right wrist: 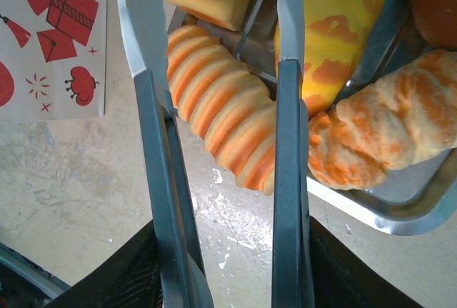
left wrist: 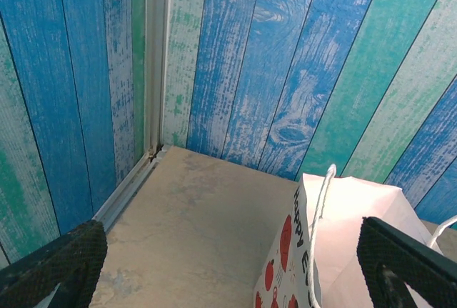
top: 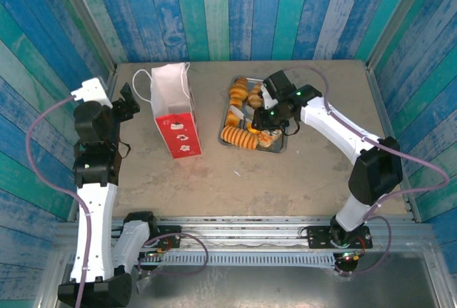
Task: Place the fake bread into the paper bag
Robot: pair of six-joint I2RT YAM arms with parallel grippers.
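- Blue and teal plank walls (top: 235, 8) are seen on three sides of a beige worktop (top: 214, 176) in the top view.
- At the far left, the left end effector (top: 131, 102) is held with its fingers spread wide and nothing between them, just beside the paper bag (top: 175, 108).
- Left of centre, the paper bag is stood upright on the worktop. It is white above and red below, with its mouth turned upward. Its white cord handles (left wrist: 319, 236) are shown close up in the left wrist view.
- Right of the bag and apart from it, a grey metal tray (right wrist: 371, 211) is laid flat. The fake bread (top: 237, 93) is gathered in this tray.
- Over the near part of the tray, the right end effector (top: 258, 122) is positioned with its fingers parted on either side of a ridged loaf (right wrist: 221, 118). One end of the loaf overhangs the tray rim. Whether the fingers press on the loaf cannot be told.
- Further right in the right wrist view, a yellow piece (right wrist: 335, 29) and a twisted pastry (right wrist: 385, 129) are seen lying in the tray.
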